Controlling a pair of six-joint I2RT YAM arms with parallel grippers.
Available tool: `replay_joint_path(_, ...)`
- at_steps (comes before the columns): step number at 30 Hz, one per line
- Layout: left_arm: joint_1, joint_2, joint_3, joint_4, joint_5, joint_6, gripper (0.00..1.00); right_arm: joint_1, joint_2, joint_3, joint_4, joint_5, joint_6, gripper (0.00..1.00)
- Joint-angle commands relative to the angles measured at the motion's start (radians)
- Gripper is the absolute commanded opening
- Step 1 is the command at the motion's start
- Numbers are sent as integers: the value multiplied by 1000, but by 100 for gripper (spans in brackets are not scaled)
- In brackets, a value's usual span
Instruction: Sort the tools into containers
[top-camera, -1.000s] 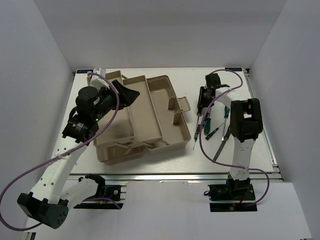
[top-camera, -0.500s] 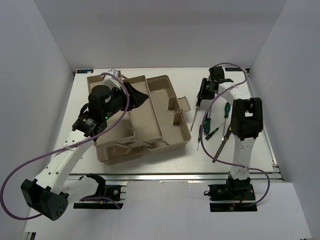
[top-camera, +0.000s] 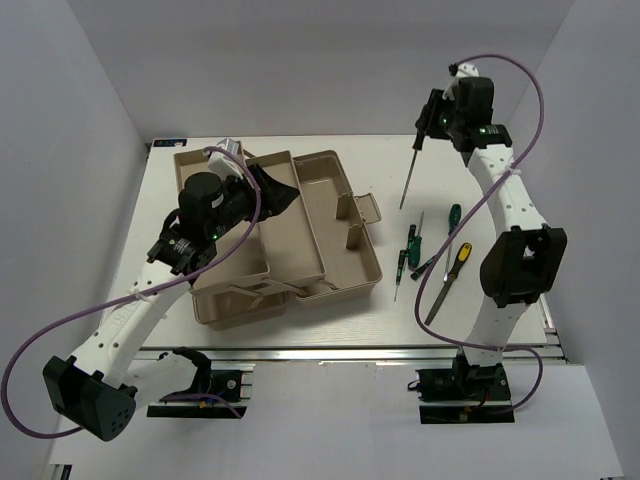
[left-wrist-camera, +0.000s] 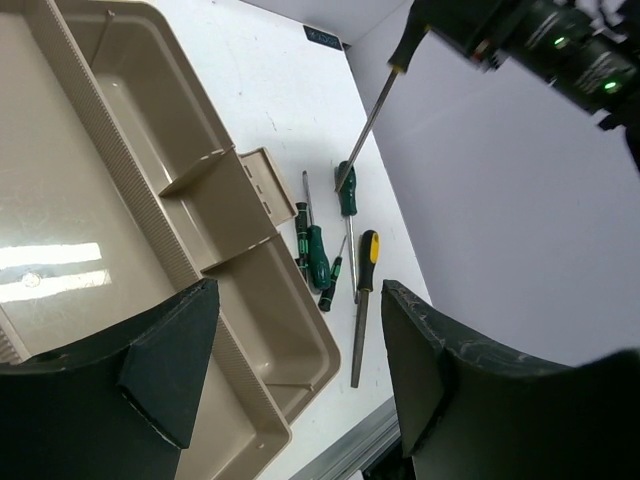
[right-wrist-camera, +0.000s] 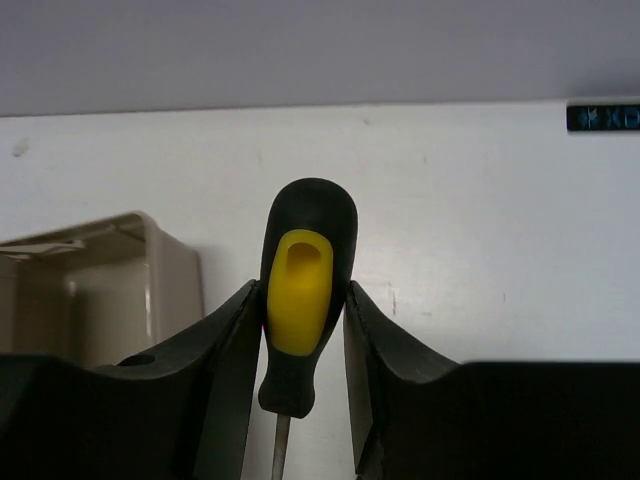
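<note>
A yellow-and-black screwdriver (top-camera: 411, 173) is clamped by its handle between the fingers of the right gripper (right-wrist-camera: 299, 305). It is held high above the far right of the table (top-camera: 500, 300), with the shaft hanging down and slanting toward the toolbox (top-camera: 372, 277). The left gripper (left-wrist-camera: 298, 310) is spread apart with nothing between its fingers and is poised over the beige trays on the toolbox's left side. Several green-handled screwdrivers (top-camera: 410, 243) and a file (top-camera: 447, 277) lie close together on the table to the right of the toolbox, well apart from the held tool. The step in hand is judged to be the carry to a container. The hanging tip should be kept above the toolbox rim during the crossing, and the left arm should be given a wide berth. The shaft is best turned to lie along an open compartment (top-camera: 325, 183) before it is lowered. The handle should be let go only when the tool is low inside the walls, so that it cannot bounce out or land across a divider.
</note>
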Motion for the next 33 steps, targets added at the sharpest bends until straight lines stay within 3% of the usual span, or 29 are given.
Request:
replay_joint_path(1, -6, -24, -13, 35, -1, 6, 76, 55, -38, 121, -4, -77, -62, 0)
replay_joint_path(6, -6, -53, -30, 48, -1, 6, 76, 156, -31, 167, -124, -180, -97, 0)
replay_joint_path(19, -23, -51, -24, 83, 22, 23, 77, 403, -21, -138, -125, -237, -79, 0)
replay_joint_path(22, -29, -50, -35, 97, 20, 23, 77, 422, -20, -194, -122, -226, -117, 36)
replay_joint_path(25, -32, -54, -49, 107, 20, 28, 77, 420, -34, -212, -124, -214, -169, 55)
replay_joint_path(31, -33, -50, -73, 137, 29, 42, 77, 370, -136, -220, -131, -198, -297, 63)
replay_joint_path(33, -33, -49, -73, 140, 30, 45, 76, 292, -208, -243, -137, -265, -321, 55)
